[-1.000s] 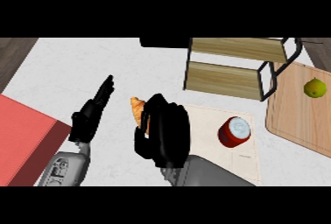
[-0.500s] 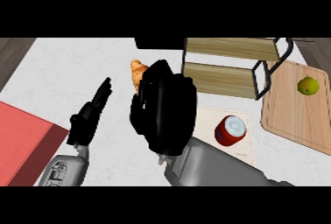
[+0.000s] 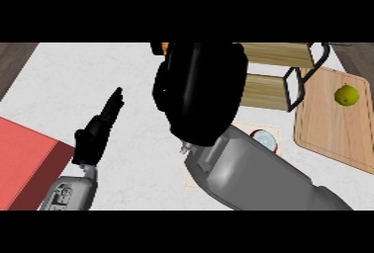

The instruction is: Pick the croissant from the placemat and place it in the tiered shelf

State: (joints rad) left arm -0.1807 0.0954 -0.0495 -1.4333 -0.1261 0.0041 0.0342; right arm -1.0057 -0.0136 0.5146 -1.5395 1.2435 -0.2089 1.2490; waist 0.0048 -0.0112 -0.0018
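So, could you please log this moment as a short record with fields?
right hand: raised high over the counter, at the shelf's left side, fingers curled
croissant: only an orange sliver shows at the top of the right hand
shelf: wooden tiers in a black frame, partly hidden by the hand
left hand: open, resting at the left, fingers straight
placemat: mostly hidden under the right forearm
red can: on the placemat
cutting board: at the right, with a pear on it
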